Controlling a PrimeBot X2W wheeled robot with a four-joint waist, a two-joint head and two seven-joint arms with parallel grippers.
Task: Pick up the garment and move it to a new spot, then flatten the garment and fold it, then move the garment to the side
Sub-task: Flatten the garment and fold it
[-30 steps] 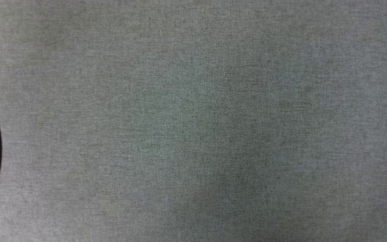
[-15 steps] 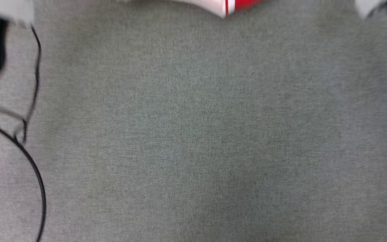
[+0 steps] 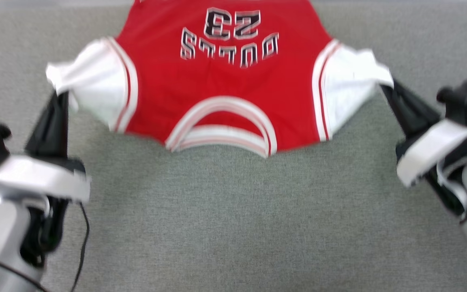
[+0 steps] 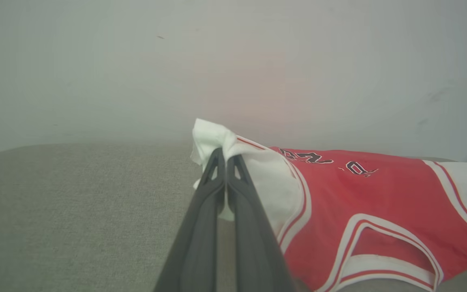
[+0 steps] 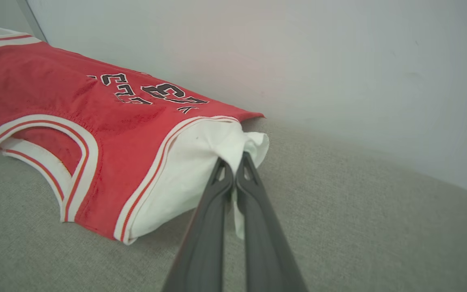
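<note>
The garment (image 3: 221, 81) is a red jersey with white sleeves, striped trim and black lettering. It is stretched between my two grippers over the grey fabric surface (image 3: 233, 227), collar toward me. My left gripper (image 3: 59, 95) is shut on the white left sleeve (image 4: 217, 140). On the other side, my right gripper (image 3: 384, 87) is shut on the white right sleeve (image 5: 253, 142). In the left wrist view the left gripper (image 4: 225, 156) pinches bunched sleeve cloth; in the right wrist view the right gripper (image 5: 233, 160) does the same. The garment (image 5: 75, 105) runs back toward the wall, its lower part out of sight.
A pale wall (image 4: 233, 61) rises just behind the grey surface (image 5: 339, 202). A thin black cable (image 3: 83, 239) hangs beside my left arm at the lower left. Bare grey cloth stretches in front of the collar toward me.
The head camera has tilted up: earlier it showed bare grey cloth and a cable, now the garment and both arms have come into its view.
</note>
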